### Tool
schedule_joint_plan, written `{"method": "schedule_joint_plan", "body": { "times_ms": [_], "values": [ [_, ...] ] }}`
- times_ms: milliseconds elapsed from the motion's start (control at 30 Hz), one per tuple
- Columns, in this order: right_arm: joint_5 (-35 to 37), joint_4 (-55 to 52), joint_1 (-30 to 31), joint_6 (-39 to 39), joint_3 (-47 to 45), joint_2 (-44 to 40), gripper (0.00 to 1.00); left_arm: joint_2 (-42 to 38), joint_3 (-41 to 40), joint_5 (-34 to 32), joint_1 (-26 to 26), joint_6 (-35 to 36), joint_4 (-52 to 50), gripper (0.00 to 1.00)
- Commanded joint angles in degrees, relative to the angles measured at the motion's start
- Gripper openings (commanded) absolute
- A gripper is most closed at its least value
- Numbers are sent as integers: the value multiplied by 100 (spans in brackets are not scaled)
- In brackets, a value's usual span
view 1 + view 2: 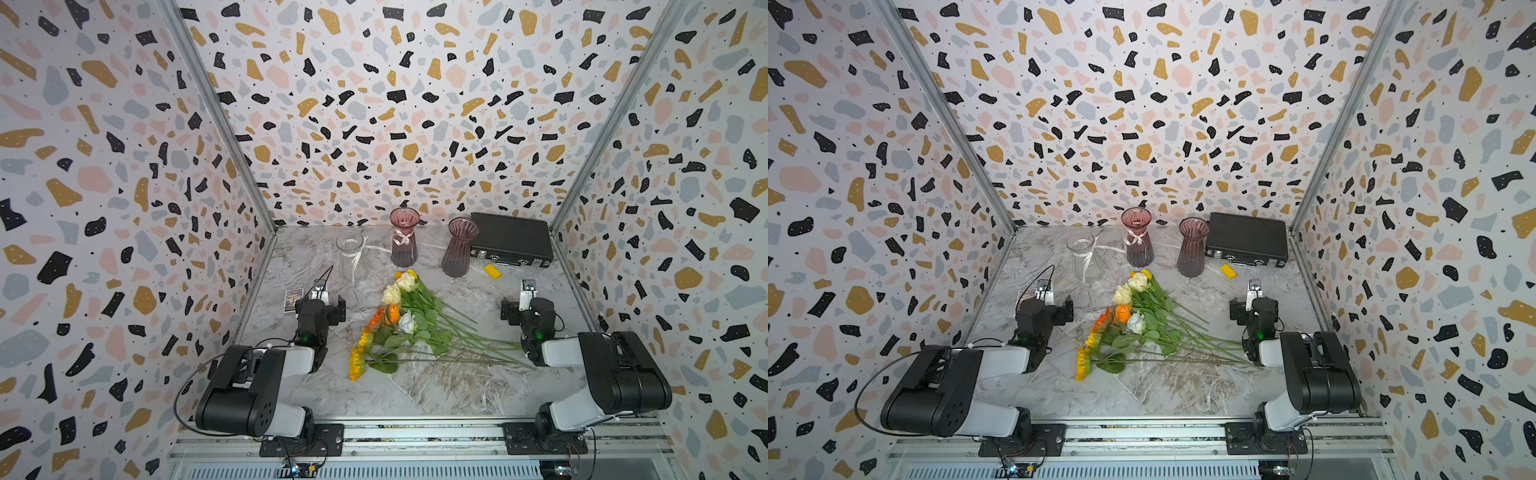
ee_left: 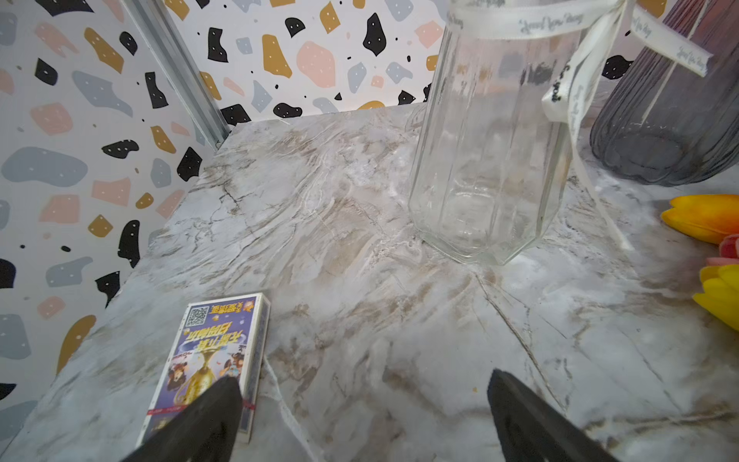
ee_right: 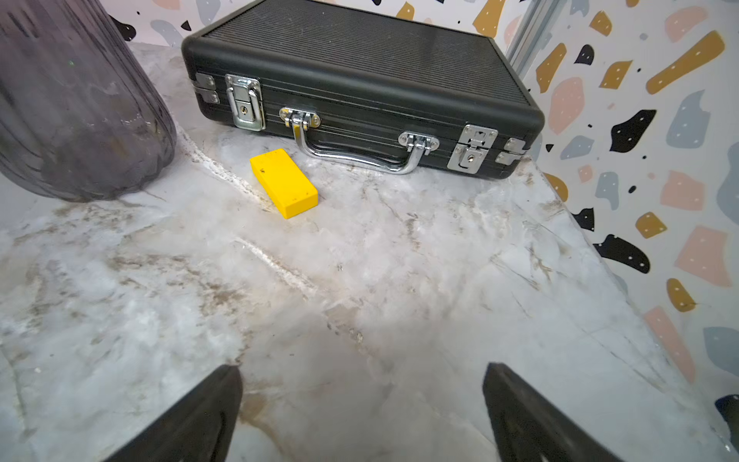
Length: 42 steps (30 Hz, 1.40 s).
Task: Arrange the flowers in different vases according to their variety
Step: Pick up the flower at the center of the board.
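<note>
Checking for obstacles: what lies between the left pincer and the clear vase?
Nothing: bare marble table between the left pincer and the clear vase, shown in the left wrist view.

Terrazzo-patterned walls [image 1: 395, 104] rise on three sides of a grey-veined marble tabletop [image 1: 424, 395], with aluminium posts [image 1: 231, 137] at its two far corners.

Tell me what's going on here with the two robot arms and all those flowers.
Nothing is held yet. The flowers lie flat in one mixed pile. Behind them the clear vase, the bowed pink vase and the plain pink vase stand empty. The left gripper and right gripper are open, one on each side of the pile.
</note>
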Motion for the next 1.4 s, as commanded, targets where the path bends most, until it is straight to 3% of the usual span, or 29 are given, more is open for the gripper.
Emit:
{"method": "schedule_joint_plan", "body": {
  "times_ms": [0, 1367],
  "values": [
    [-19, -36, 2, -46, 139, -60, 100, -19, 41, 79, 35, 13, 136, 99],
    [-54, -73, -12, -33, 156, -60, 100, -117, -47, -6, 48, -9, 247, 100]
  ]
}}
